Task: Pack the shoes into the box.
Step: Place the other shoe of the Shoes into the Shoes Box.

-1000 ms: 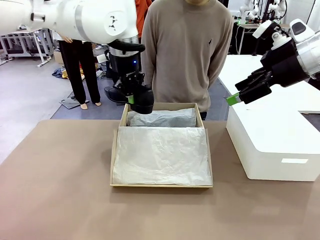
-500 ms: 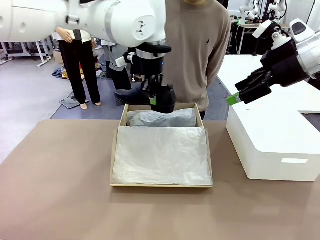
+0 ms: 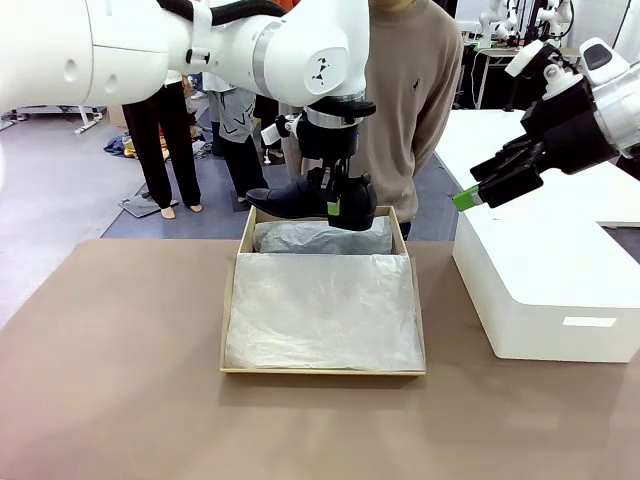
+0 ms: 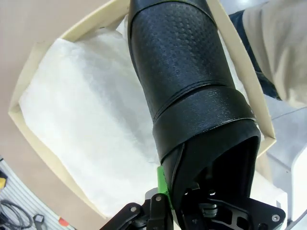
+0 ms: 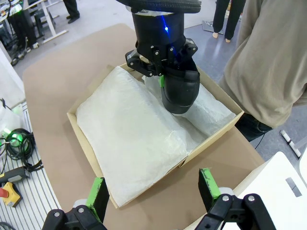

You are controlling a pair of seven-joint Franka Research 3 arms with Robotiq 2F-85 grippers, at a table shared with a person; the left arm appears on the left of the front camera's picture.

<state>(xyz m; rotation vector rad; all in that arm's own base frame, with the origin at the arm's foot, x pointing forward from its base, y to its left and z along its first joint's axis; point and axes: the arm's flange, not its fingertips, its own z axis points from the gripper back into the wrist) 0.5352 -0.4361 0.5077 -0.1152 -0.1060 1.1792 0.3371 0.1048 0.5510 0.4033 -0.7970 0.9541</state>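
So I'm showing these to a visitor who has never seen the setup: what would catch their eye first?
The black shoe clamped in the left gripper, held in the air over the far end of the box. Next, the white tissue paper lining that box mid-table, and the open right gripper raised near the white block at the right.

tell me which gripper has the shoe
The left gripper, shut on the black shoe above the box; the right gripper hangs open and empty near the white block.
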